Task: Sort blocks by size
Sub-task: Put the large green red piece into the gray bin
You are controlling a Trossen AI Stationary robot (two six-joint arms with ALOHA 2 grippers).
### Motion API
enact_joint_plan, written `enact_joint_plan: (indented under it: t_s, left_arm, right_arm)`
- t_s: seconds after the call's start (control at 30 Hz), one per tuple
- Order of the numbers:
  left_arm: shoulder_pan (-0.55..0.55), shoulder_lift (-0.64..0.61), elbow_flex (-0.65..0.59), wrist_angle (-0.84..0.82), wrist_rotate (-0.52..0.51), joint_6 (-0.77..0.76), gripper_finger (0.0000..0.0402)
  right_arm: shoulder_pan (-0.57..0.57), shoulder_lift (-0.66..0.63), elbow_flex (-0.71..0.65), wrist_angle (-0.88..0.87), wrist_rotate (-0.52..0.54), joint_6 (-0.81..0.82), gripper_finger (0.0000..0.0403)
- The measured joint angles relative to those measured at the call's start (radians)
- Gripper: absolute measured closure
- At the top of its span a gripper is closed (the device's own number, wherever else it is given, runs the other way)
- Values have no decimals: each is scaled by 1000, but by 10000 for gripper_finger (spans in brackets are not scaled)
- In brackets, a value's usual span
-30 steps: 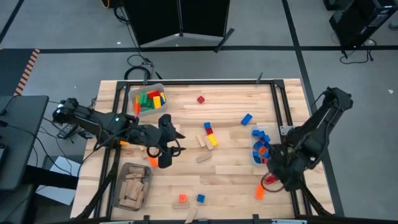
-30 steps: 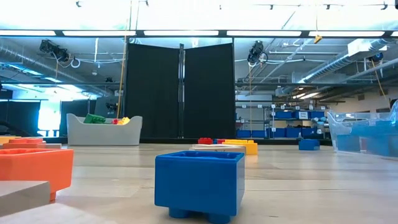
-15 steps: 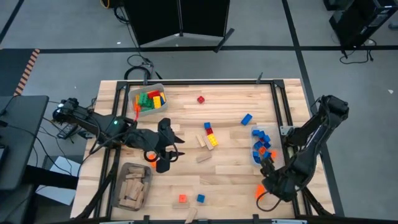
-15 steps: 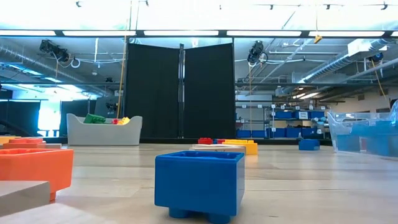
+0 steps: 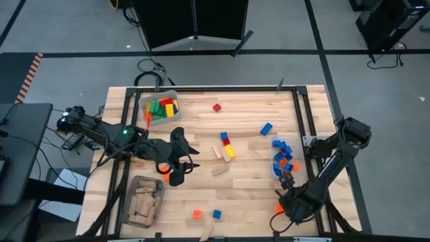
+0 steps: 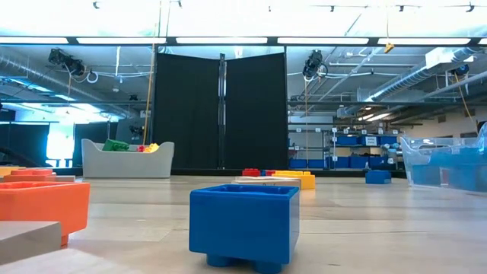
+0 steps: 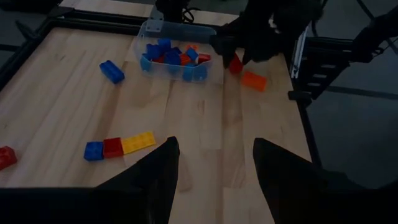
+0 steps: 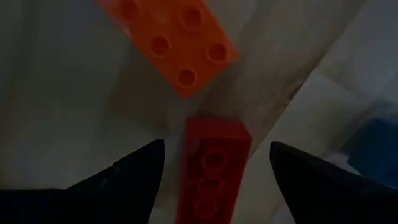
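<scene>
One red brick (image 8: 213, 167) between right tool (image 8: 214, 165) fingers, wrist view only

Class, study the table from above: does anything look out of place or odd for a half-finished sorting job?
Nothing looks damaged or spilled. Loose blocks lie scattered, such as a red brick alone at the far side and a blue brick outside the clear bin. The right gripper, open, sits at the table's near right corner over a red brick beside an orange brick.

A wooden table (image 5: 248, 188) bore scattered blocks (image 5: 227, 146), two grey bins (image 5: 142, 200) and a clear bin (image 5: 160, 109).
</scene>
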Motion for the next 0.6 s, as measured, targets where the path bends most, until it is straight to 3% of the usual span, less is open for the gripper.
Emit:
enact_joint_plan:
  t_s: [0.3,0.53,0.6]
  left_arm:
    - [0,0,0,-1,0,0,188]
    - [1,0,0,35,-6,5,188]
    - [3,0,0,58,-21,23,188]
  right_arm:
    - [-1,89,6,-9,-42,68,129]
    - [1,48,0,7,-54,119,254]
    - [0,33,-3,3,-54,121,253]
